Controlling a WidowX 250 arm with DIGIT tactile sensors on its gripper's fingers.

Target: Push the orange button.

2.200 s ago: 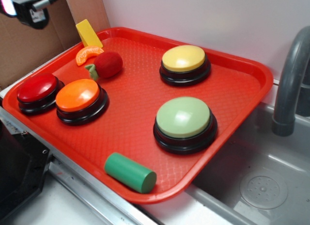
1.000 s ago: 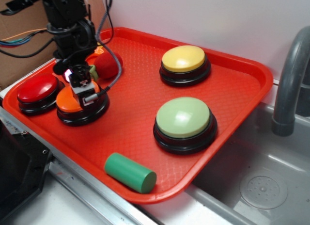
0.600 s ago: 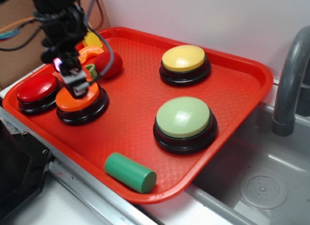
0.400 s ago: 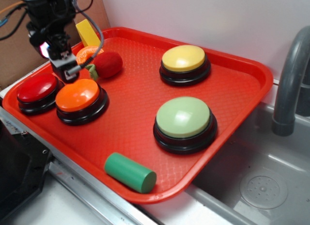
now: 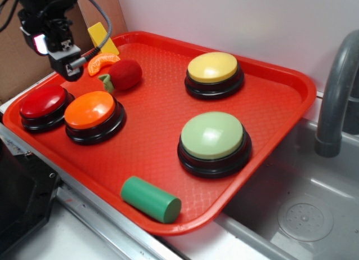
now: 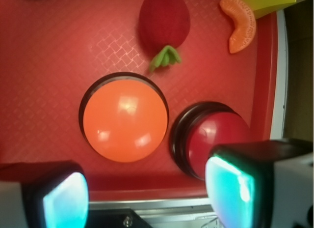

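The orange button [image 5: 90,110] is a glossy orange dome on a black base, at the near left of the red tray [image 5: 157,131]. My gripper [image 5: 70,69] hangs in the air behind and to the left of it, touching nothing. In the wrist view the orange button [image 6: 125,121] lies well below and ahead of my gripper [image 6: 147,198]. Its two lit fingertips [image 6: 64,201] stand wide apart, open, with nothing between them.
A dark red button [image 5: 42,101] sits just left of the orange one. A red plush fruit [image 5: 124,74], an orange slice toy [image 5: 102,62] and a yellow block [image 5: 102,37] lie behind. A yellow button [image 5: 212,67], green button [image 5: 212,135] and green cylinder [image 5: 150,199] share the tray. Faucet [image 5: 336,92] and sink [image 5: 303,215] at right.
A second ago my gripper's tip rested on the orange button. It has since lifted off and moved up and back to the left.
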